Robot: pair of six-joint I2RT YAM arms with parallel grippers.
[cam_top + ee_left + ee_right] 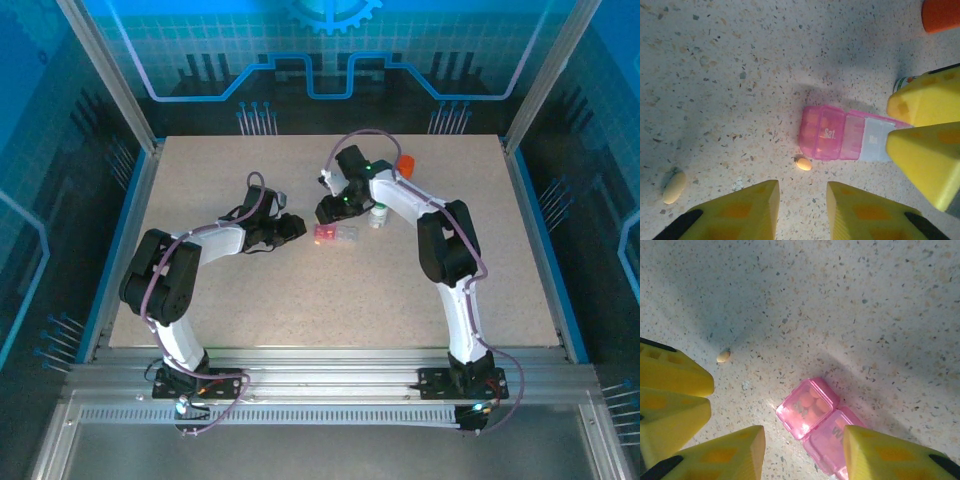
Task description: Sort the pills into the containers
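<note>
From above, my left gripper (290,228) and right gripper (328,211) face each other low over the speckled surface (200,180). The pill box (338,236) lies just beside the right one, with a white bottle (378,215) close by. Through my left wrist, my left fingers (755,210) stand slightly parted with nothing between them. A small orange pill (803,163) lies loose just ahead of their tips, near the pink end of the pill box, and a pale oblong pill (674,187) lies well apart to the side. (Both look light, hard and smooth, so I judge they would skid if pushed; I would pinch each across its narrow width, tips pressed to the surface.) Through my right wrist, my right fingers (735,450) stand wider apart and empty above the box, whose pink compartment shows several pills inside. The box looks like thin plastic and would likely slide if nudged.
</note>
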